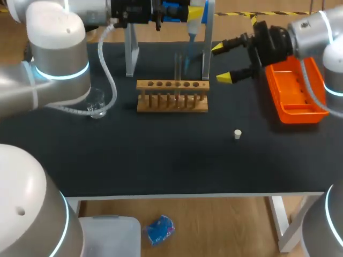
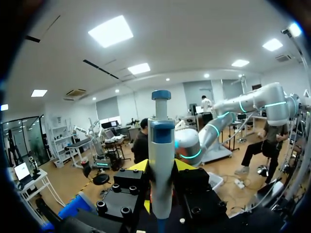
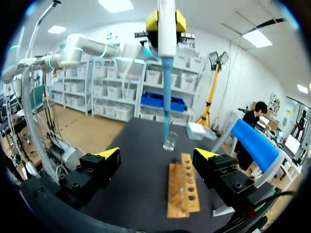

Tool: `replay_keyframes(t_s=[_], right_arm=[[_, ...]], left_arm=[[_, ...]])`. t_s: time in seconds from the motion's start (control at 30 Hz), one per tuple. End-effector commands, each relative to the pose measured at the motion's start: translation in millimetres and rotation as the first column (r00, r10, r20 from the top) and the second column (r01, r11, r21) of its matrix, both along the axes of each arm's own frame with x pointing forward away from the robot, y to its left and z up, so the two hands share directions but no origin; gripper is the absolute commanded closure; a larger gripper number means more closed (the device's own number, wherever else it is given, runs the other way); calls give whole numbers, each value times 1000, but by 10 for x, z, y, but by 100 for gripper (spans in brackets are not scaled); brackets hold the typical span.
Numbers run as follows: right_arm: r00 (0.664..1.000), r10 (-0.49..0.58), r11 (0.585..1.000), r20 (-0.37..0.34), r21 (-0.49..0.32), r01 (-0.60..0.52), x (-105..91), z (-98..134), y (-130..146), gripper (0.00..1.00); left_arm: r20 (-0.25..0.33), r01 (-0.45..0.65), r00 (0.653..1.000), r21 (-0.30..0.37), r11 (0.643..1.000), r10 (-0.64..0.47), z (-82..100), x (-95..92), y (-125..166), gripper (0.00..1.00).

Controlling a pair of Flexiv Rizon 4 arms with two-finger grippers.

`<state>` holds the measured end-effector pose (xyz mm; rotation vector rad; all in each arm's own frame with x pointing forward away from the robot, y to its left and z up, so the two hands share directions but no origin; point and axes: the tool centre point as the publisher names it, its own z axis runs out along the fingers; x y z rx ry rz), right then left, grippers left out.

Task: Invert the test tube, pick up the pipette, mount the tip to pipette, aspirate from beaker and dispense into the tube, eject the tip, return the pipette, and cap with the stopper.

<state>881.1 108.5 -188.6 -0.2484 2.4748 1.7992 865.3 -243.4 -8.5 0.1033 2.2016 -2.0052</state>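
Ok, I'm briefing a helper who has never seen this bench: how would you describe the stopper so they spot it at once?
Find the wooden rack in the middle of the dark table. From its right end, look toward the table's near edge, left of the orange tray: the stopper sits there alone. It is the only small white plug, touching nothing around it.

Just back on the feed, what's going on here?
The left gripper is shut on the pipette, holding it upright with its blue tip above the wooden rack, close by the test tube. The right gripper is open beside the rack, holding nothing. The stopper lies loose on the table, and the beaker stands near the left arm.
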Motion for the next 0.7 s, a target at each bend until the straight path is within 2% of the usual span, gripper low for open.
replay_keyframes(t_s=[0.03,0.27,0.3,0.33,0.7], right_arm=[[999,-52,996,11,72,51,-406,-64,-48,0],[999,-43,989,-31,141,47,-675,-80,-16,0],[998,-58,993,-1,106,58,-724,-66,-15,0],[998,-58,993,-1,106,58,-724,-66,-15,0],[998,-58,993,-1,106,58,-724,-66,-15,0]], left_arm=[[10,-37,999,-39,999,37,-157,-183,28,100],[-4,-20,1000,-34,999,19,-401,-436,-61,100],[-14,-13,1000,-23,1000,13,-450,-493,-85,100],[-23,-8,1000,-18,1000,7,-482,-531,-99,100],[-23,-8,1000,-18,1000,7,-482,-531,-99,100]])
